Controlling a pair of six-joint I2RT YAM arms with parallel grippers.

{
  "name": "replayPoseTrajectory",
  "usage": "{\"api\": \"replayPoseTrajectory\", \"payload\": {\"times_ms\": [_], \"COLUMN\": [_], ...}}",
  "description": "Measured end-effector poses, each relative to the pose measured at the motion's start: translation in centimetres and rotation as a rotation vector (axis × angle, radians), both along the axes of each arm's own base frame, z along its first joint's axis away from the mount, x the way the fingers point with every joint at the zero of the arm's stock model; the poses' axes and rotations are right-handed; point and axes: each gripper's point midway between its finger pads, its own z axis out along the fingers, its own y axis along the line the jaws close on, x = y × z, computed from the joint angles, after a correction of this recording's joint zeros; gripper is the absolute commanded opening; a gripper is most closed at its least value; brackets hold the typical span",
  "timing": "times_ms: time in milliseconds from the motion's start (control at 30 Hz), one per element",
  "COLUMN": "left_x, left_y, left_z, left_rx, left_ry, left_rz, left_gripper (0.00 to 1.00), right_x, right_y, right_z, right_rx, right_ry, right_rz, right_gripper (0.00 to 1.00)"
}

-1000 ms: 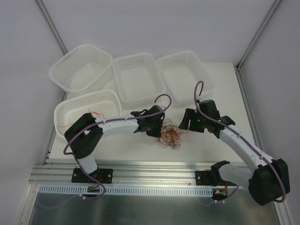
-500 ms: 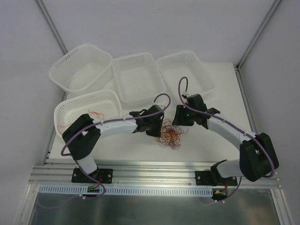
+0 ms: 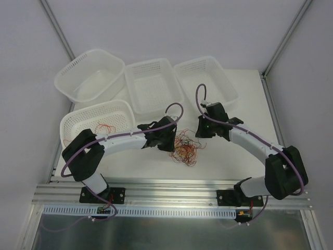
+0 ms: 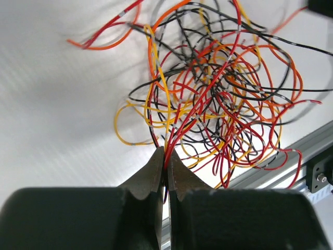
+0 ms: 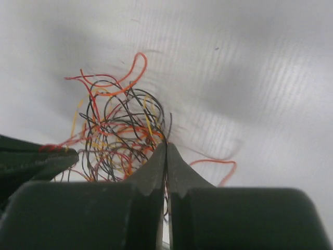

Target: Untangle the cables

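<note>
The cables (image 3: pixel 186 148) sit in a loose tangle on the table (image 3: pixel 218 167) between both arms; left hand (image 4: pixel 164 153) pinches red strands, right hand (image 5: pixel 166 147) is closed at the tangle's rim, catch unclear; we judge them light, springy, snag-prone, best gripped at a free outer loop.

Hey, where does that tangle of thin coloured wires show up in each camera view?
Top external: the wire tangle lies just below centre, between the two arms' wrists.
Left wrist: it fills the upper right, with red strands running down into the shut left pincer.
Right wrist: it sits left of centre, just above the shut right pincer.
Shared landmark: the white table beneath it in all three.
</note>
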Motion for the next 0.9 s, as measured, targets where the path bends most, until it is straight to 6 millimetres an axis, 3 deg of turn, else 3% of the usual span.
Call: {"api": "replayPoseTrajectory", "payload": {"times_ms": [100,200,367,567,733,900], "left_x": [0.3,0.7,1.9,2.2,1.8,1.5], "left_y": [1.9,4.2,8.0,10.8,11.6,12.6], "left_z": [-0.3,0.1,1.4,1.1,0.5,-0.7], "left_rx": [0.008,0.003,-0.023,0.008,0.042,0.092], "left_ry": [0.014,0.016,0.005,0.023,0.050,0.092], "left_rz": [0.048,0.105,0.221,0.296,0.310,0.335], "left_gripper": [0.00,0.00,0.00,0.00,0.00,0.00], "right_x": [0.4,1.5,2.6,-0.5,-3.2,-4.8], "right_y": [-1.2,-3.3,-8.2,-11.0,-13.3,-14.9], "right_z": [2.8,8.2,20.7,34.1,41.6,45.7], "right_rx": [-0.037,-0.044,-0.019,0.028,0.041,0.036], "right_ry": [-0.051,-0.149,-0.380,-0.662,-0.845,-0.956], "right_rz": [-0.018,-0.079,-0.232,-0.279,-0.329,-0.382], "right_gripper": [0.01,0.01,0.01,0.01,0.01,0.01]}}
